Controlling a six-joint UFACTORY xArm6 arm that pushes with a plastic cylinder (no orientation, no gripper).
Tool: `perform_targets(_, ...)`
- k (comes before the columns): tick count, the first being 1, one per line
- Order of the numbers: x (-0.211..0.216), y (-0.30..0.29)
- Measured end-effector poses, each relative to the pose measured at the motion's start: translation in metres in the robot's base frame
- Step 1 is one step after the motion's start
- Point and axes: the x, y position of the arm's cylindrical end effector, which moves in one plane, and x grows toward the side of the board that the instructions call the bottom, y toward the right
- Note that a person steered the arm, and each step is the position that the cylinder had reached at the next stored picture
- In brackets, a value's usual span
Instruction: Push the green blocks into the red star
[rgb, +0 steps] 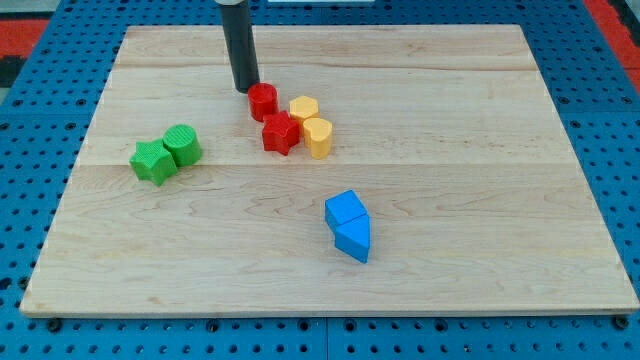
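The green star and green cylinder touch each other at the board's left, well apart from my tip. The red star lies just below the red cylinder, which my tip touches. The wooden board rests on blue pegboard. My tip holds nothing.

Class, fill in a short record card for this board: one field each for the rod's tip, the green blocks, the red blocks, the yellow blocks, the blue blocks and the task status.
tip: my tip at the red cylinder's left
green: green star touching green cylinder, view's left
red: red star just below red cylinder
yellow: two yellow blocks right of the reds
blue: two blue blocks together, lower centre
board: wooden board
status: greens apart from red star
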Motion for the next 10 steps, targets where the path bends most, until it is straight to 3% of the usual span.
perform_targets(2,0.015,-0.017)
perform_targets(4,0.083,-0.141)
perform_targets(5,0.128,-0.137)
perform_targets(8,0.109,-0.062)
perform_targets(10,0.089,-0.086)
